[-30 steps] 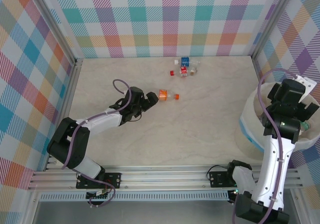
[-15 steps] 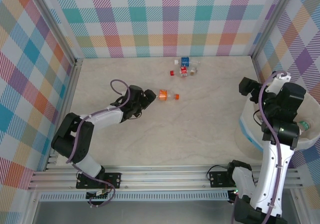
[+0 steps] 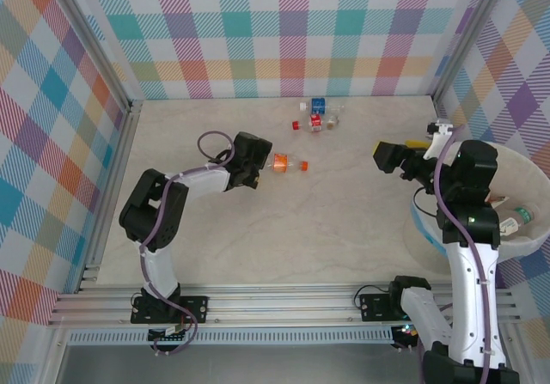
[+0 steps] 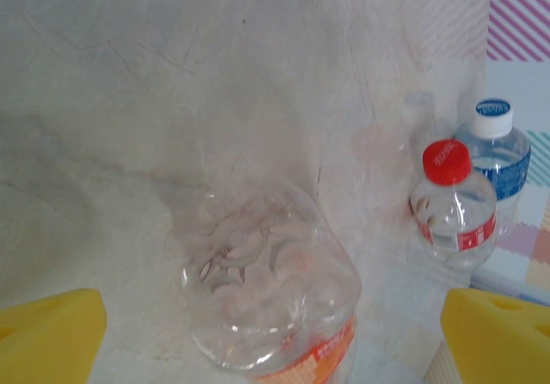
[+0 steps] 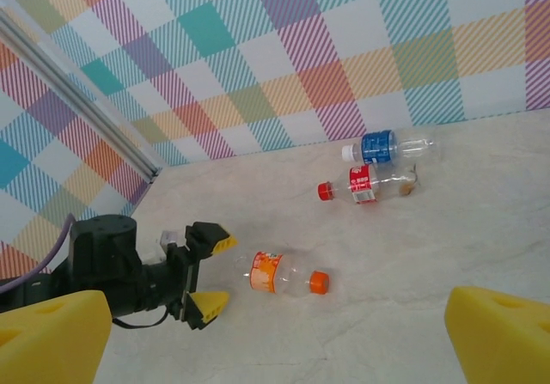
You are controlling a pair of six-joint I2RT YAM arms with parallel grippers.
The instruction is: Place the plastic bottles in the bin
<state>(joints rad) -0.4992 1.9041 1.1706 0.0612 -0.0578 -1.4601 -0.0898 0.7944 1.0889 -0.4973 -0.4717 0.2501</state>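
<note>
Presently the left pincer (image 3: 262, 167) stands open at the base of the orange-labelled bottle (image 3: 288, 164), which lies on the tabletop (image 3: 344, 221) well apart from the bin (image 3: 427, 226). Right pincer (image 5: 275, 341) open, empty. Risk: pinching that rounded base may squirt the bottle free.

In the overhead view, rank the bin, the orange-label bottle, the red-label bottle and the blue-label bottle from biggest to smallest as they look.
1. bin, by far the largest.
2. orange-label bottle, red-label bottle and blue-label bottle: near enough alike that I won't rank them.
</note>
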